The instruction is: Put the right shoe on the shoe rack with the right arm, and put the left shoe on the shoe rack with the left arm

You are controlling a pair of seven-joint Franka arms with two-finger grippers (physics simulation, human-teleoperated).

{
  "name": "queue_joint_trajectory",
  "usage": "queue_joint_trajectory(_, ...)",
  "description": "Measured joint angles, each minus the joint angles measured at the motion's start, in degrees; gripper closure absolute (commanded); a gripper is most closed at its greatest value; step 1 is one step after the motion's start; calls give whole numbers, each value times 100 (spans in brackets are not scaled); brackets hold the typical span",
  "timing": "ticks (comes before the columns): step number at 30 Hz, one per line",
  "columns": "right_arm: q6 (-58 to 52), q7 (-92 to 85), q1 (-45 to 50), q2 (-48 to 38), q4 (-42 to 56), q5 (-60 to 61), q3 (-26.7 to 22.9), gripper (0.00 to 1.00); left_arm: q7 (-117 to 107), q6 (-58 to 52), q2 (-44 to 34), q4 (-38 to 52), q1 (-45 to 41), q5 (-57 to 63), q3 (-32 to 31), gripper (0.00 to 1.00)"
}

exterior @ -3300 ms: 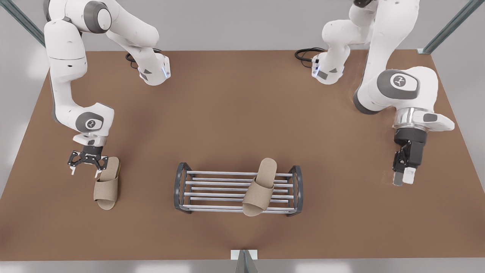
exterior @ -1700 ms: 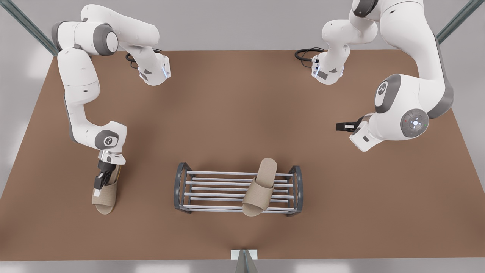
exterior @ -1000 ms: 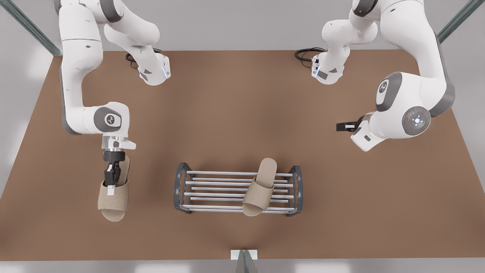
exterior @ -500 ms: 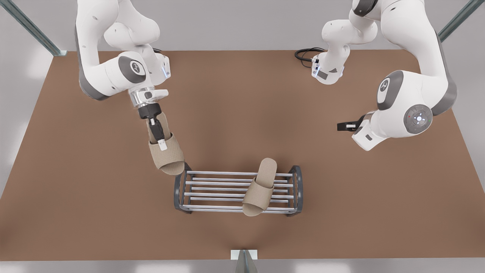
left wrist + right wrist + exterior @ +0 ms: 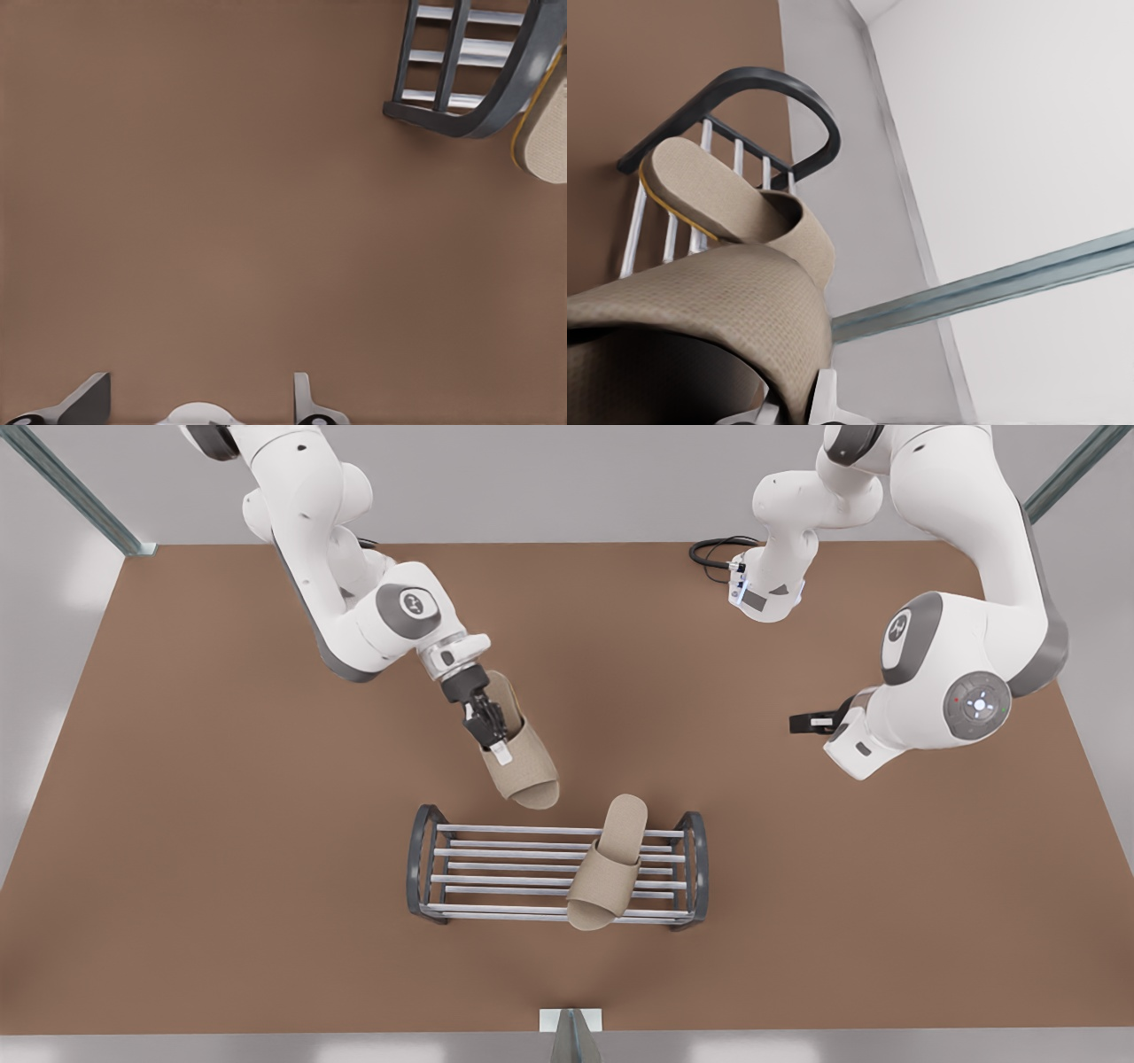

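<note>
Brown table [image 5: 221,824]: right gripper [image 5: 493,731] clamps held slipper [image 5: 530,778], toe pointing 5 o'clock, shoe rack [image 5: 416,864] at 6 o'clock; left gripper [image 5: 199,387] waits, jaws wide.

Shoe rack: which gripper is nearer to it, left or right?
Right. The right gripper, shut on a slipper, hangs by the far edge of the shoe rack; the left gripper, open, waits farther off, toward the front view's right.

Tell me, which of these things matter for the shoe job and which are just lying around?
Part of the job: shoe rack; slipper on the rack; second slipper, gripped by the right gripper behind the rack; left gripper, open, waiting at the front view's right.
Just there: brown table; black cables by the arm bases.
</note>
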Motion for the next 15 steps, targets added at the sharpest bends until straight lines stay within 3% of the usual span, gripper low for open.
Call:
queue_joint_trajectory(8,-795,-51,44,474,324,277,-129,79,-7,0,23,2,1,29,16,0)
queue_joint_trajectory(15,-585,-528,150,573,364,302,-372,79,-10,1,19,2,0,38,26,0)
